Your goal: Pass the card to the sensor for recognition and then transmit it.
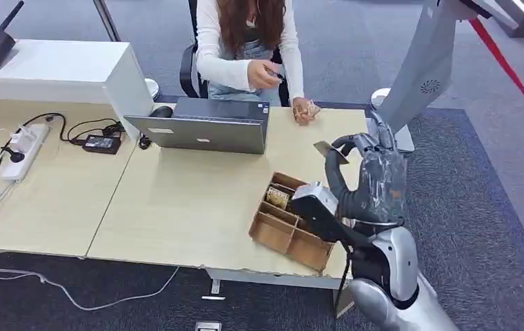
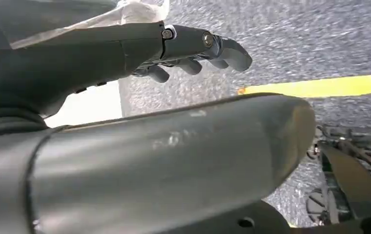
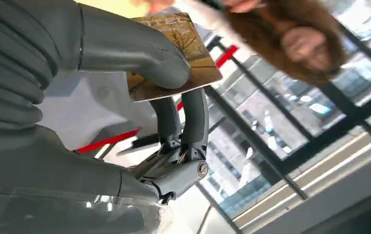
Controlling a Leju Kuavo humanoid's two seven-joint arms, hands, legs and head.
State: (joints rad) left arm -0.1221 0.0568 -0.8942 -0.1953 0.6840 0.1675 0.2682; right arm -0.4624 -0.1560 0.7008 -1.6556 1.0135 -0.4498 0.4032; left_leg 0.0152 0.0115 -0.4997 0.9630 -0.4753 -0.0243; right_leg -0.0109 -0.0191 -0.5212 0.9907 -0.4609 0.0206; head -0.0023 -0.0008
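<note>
My right hand [image 1: 375,174] is raised above the table's right end and pinches a card [image 1: 330,152] between thumb and fingers. In the right wrist view the card [image 3: 183,58] shows a yellow-brown picture, with the thick thumb [image 3: 139,48] on its face and darker fingers [image 3: 193,117] beneath. The white sensor stand [image 1: 421,69] rises just behind and to the right of the hand. A wooden divided box [image 1: 288,227] with more cards sits on the table below the hand. My left hand [image 2: 193,46] hangs over the grey floor, fingers spread and holding nothing.
A person [image 1: 249,41] sits behind the table with cards in one hand. A grey laptop [image 1: 204,127] stands in front of them. A power strip [image 1: 25,148], an adapter [image 1: 101,143] and cables lie at the left. The table's front edge [image 1: 197,265] is near.
</note>
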